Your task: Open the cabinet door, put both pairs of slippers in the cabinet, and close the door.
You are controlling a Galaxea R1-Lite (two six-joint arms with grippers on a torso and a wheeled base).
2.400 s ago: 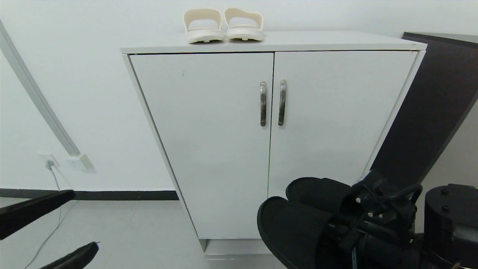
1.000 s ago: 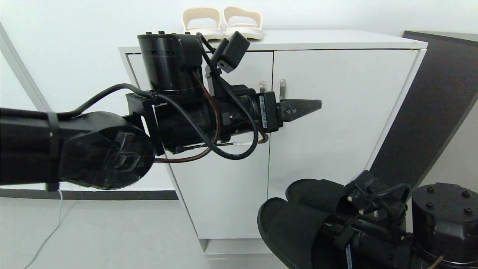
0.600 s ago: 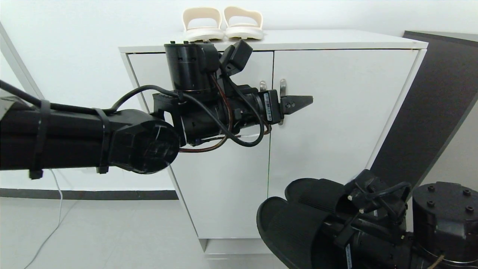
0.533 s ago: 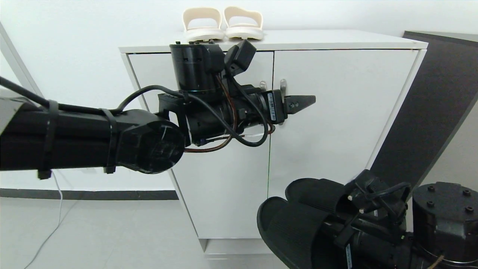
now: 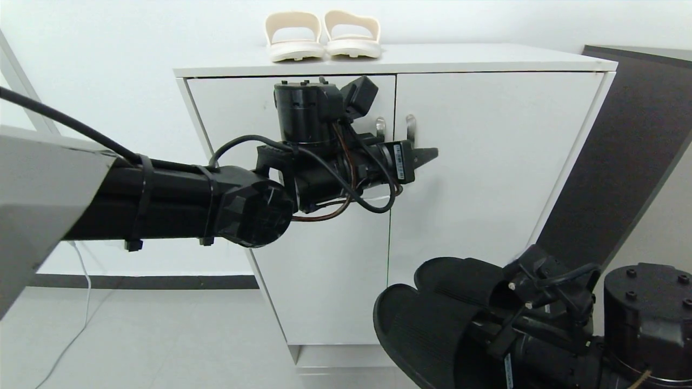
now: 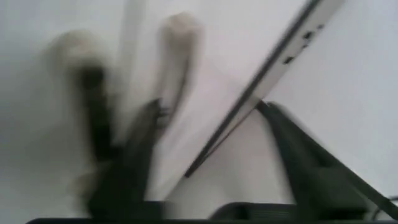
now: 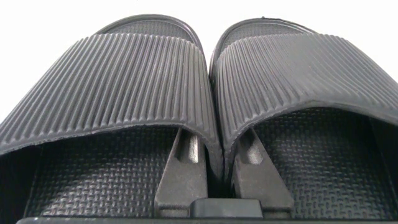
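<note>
Before the smooth white cabinet [image 5: 486,162], the right pincer [image 7: 216,155] clamps ribbed black slippers [image 7: 124,81].

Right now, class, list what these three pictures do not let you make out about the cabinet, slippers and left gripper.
- Inside of the cabinet: head view, hidden behind both shut doors.
- Whether the left gripper holds either of the handles: head view shows it side-on in front of them; left wrist view is blurred.
- Full length of the black slippers: head view, cut off by the bottom edge.
</note>
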